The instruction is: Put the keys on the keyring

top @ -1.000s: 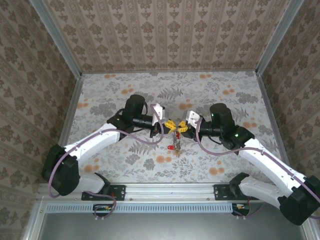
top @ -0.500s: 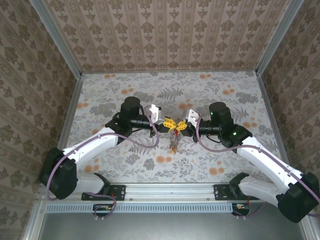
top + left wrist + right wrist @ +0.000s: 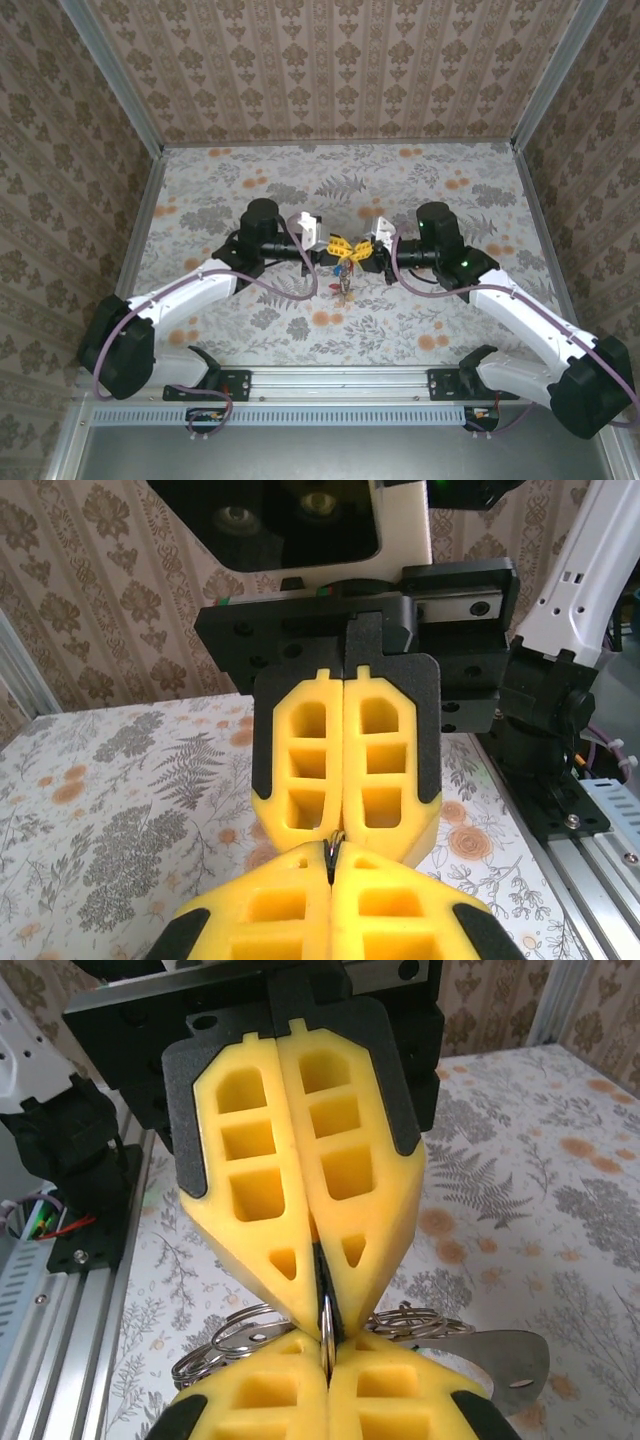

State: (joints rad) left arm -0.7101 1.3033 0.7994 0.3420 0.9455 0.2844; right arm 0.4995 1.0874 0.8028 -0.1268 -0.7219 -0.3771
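The keyring (image 3: 325, 1332) stands edge-on above the middle of the table (image 3: 450, 170), pinched from opposite sides by the closed left gripper (image 3: 338, 246) and the closed right gripper (image 3: 357, 249), whose tips meet, while the keys (image 3: 344, 282) dangle beneath it.

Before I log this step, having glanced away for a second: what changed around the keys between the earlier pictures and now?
The right pincer closed the last bit onto the keyring, tip to tip with the left pincer. The hanging keys drew up and slightly left. Unchanged: the left pincer, shut on the same keyring.
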